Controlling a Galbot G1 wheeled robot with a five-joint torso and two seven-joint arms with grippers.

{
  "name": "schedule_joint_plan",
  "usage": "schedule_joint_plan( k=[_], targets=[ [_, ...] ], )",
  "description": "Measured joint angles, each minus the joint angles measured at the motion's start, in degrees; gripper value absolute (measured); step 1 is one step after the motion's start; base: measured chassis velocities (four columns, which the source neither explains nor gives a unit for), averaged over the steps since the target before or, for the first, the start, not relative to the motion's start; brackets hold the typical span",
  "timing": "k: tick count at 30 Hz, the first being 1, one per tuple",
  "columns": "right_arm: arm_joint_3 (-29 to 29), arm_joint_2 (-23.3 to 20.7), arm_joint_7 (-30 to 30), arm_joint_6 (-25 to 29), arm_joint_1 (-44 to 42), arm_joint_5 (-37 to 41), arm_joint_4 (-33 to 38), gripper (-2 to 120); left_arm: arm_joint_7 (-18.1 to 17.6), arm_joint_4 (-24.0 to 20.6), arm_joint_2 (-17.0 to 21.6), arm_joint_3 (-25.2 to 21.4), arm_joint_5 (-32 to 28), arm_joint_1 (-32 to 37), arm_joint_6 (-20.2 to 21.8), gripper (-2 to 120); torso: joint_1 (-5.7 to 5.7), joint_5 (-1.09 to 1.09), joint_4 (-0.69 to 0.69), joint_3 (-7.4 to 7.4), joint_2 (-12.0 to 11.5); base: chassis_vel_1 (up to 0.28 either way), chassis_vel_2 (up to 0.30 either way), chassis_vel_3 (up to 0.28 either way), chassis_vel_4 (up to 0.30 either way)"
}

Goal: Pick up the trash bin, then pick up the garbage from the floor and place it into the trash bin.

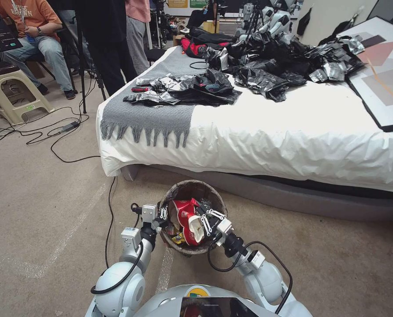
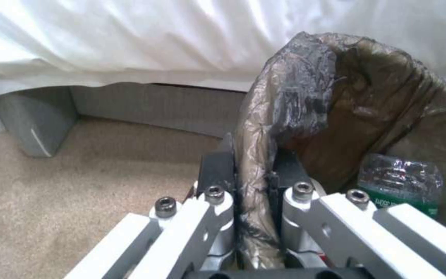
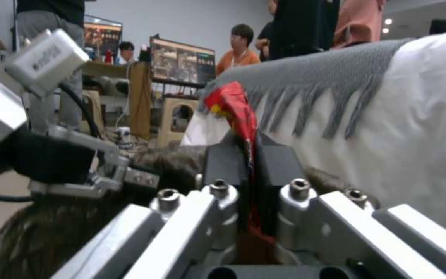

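On the beige carpet floor (image 1: 42, 211), a black cable (image 1: 109, 207) trails toward the robot. The left claw (image 1: 163, 214) stands at the left rim of the small round trash bin with its dark brown bag liner (image 1: 192, 190); in the left wrist view its two black pads are pressed together on the liner-covered rim (image 2: 254, 182), one pad outside the wall and one inside. The bin is held up in front of the robot, just short of the bed. Inside it lie a crumpled red-and-white paper cup (image 1: 185, 210), a yellow snack wrapper (image 1: 178, 238) and a small clear bottle with a green label (image 2: 401, 184), which rests against the inner liner. The right claw (image 1: 206, 219) is over the bin's opening, reaching in from the right; the right wrist view shows its black pads closed tight on a crinkled red-and-yellow wrapper, which sticks out past the fingertips. Beyond the bin stands the bed with a white sheet (image 1: 293, 132), a grey fringed knit throw (image 1: 152, 110) hanging over its left corner, and crumpled black and silver plastic sheets (image 1: 271, 66) piled on top.
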Motion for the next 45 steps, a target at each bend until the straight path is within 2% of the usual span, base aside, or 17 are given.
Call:
schedule_joint_plan(
  k=[2, 5, 9, 12, 13, 16, 20, 21, 23, 26, 32, 34, 35, 37, 38, 41, 45],
  targets=[
    [-0.11, 0.11, 0.08, 0.0, 0.13, -0.03, -0.4, 14, 0.0, 0.0, -0.02, 0.02, 0.01, -0.02, 0.01, 6, 0.0, 0.0, 0.0, 0.0, 0.0, 0.0, 0.0, 0.0, 0.0],
    [-0.24, 0.22, 0.13, -0.06, 0.25, -0.06, -0.83, 29, 0.02, 0.0, -0.05, 0.06, 0.03, -0.05, 0.02, 6, 0.0, 0.0, 0.0, 0.0, 0.0, 0.0, 0.0, 0.0, 0.0],
    [-0.27, 0.23, 0.13, -0.13, 0.3, -0.1, -0.91, 36, 0.03, 0.0, -0.06, 0.07, 0.03, -0.08, 0.03, 6, 0.0, 0.0, 0.0, 0.0, 0.0, 0.0, 0.0, 0.0, 0.0],
    [-0.25, 0.3, 0.13, -0.3, 0.53, -0.12, -0.98, 54, 0.04, 0.02, -0.09, 0.02, 0.03, -0.11, 0.03, 6, 0.0, 0.0, 0.0, 0.0, 0.0, 0.0, 0.0, 0.0, 0.0],
    [-0.25, 0.3, 0.13, -0.3, 0.53, -0.12, -0.98, 54, 0.04, 0.02, -0.09, 0.02, 0.03, -0.11, 0.03, 6, 0.0, 0.0, 0.0, 0.0, 0.0, 0.0, 0.0, 0.0, 0.0],
    [-0.19, 0.33, 0.18, -0.45, 0.68, -0.15, -0.99, 69, 0.09, 0.06, -0.15, 0.0, 0.03, -0.12, 0.02, 6, 0.0, 0.0, 0.0, 0.0, 0.0, 0.0, 0.0, 0.0, 0.0],
    [-0.15, 0.37, 0.19, -0.45, 0.69, -0.18, -1.0, 82, 0.12, 0.09, -0.19, -0.01, 0.04, -0.12, 0.01, 6, 0.0, 0.0, 0.0, 0.0, 0.0, 0.0, 0.0, 0.0, 0.0],
    [-0.15, 0.37, 0.19, -0.45, 0.69, -0.18, -1.0, 82, 0.12, 0.09, -0.19, -0.01, 0.04, -0.12, 0.01, 6, 0.0, 0.0, 0.0, 0.0, 0.0, 0.0, 0.0, 0.0, 0.0],
    [-0.12, 0.41, 0.2, -0.45, 0.73, -0.2, -1.0, 94, 0.13, 0.13, -0.19, -0.02, 0.04, -0.13, 0.0, 6, 0.0, 0.0, 0.0, 0.0, 0.0, 0.0, 0.0, 0.0, 0.0],
    [-0.09, 0.5, 0.75, -0.41, 0.69, -0.27, -0.63, 99, 0.14, 0.13, -0.19, -0.04, 0.05, -0.13, -0.01, 6, 0.0, 0.0, 0.0, 0.0, 0.0, 0.0, 0.0, 0.0, 0.0],
    [0.98, 1.34, 3.95, 0.02, 0.21, -0.87, 2.64, 100, 0.16, 0.22, -0.24, -0.1, 0.06, -0.16, -0.04, 6, 0.0, 0.0, 0.01, 0.0, 0.0, 0.0, 0.0, 0.0, 0.0],
    [3.24, 2.28, 8.22, 0.53, -1.19, -3.35, 6.42, 100, 0.18, 0.35, -0.3, -0.18, 0.07, -0.2, -0.12, 6, 0.0, 0.0, 0.0, 0.0, 0.0, 0.0, 0.0, 0.0, 0.0],
    [3.24, 2.28, 8.22, 0.53, -1.19, -3.35, 6.42, 100, 0.18, 0.35, -0.3, -0.18, 0.07, -0.2, -0.12, 6, 0.0, 0.0, 0.0, 0.0, 0.0, 0.0, 0.0, 0.0, 0.0],
    [5.37, 2.97, 13.37, 0.44, -3.55, -6.83, 9.48, 100, 0.2, 0.41, -0.31, -0.37, 0.05, -0.21, -0.18, 6, 0.0, 0.0, 0.0, 0.0, 0.0, 0.0, 0.0, 0.0, 0.0],
    [5.37, 2.97, 13.37, 0.44, -3.55, -6.83, 9.48, 100, 0.2, 0.41, -0.31, -0.37, 0.05, -0.21, -0.18, 6, 0.0, 0.0, 0.0, 0.0, 0.0, 0.0, 0.0, 0.0, 0.0],
    [8.25, 4.29, 23.05, -1.42, -7.4, -12.71, 11.04, 100, 0.2, 0.49, -0.26, -0.73, -0.11, -0.26, -0.25, 6, 0.0, -0.01, 0.0, 0.0, 0.0, 0.0, 0.0, 0.0, 0.0],
    [9.51, 5.42, 27.68, -1.84, -9.22, -13.88, 10.62, 100, 0.2, 0.48, -0.24, -0.81, -0.19, -0.23, -0.26, 6, 0.0, 0.0, -0.01, 0.0, 0.0, 0.0, 0.0, 0.0, 0.0]
  ],
)
